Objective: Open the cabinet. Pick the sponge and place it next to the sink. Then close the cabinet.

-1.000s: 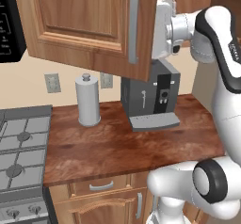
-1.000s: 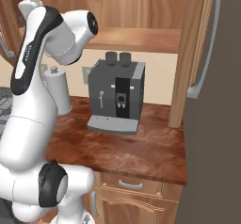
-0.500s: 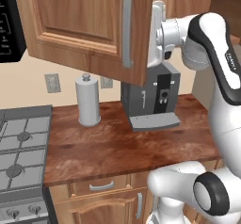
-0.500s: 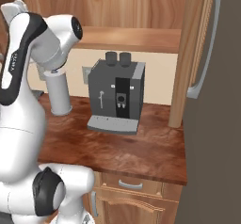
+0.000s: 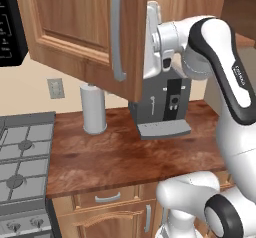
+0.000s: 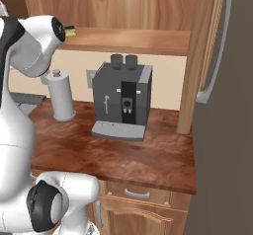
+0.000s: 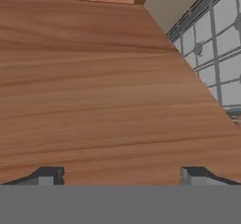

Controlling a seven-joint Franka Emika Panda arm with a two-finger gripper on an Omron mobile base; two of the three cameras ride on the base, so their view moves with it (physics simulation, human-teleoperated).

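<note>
Left base view: cabinet [image 5: 85, 32] door swung further left, jaws wide, empty.

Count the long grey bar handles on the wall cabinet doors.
2. One handle runs down the swung-open door beside the claw in the left base view; the other handle is on the open door at the right of the right base view.

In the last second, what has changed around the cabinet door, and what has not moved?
The cabinet door swung further across the left base view, and the arm followed it, its gripper close behind the door with fingers spread wide and nothing between them. The coffee machine, the paper towel roll and the counter stayed as they were.
</note>
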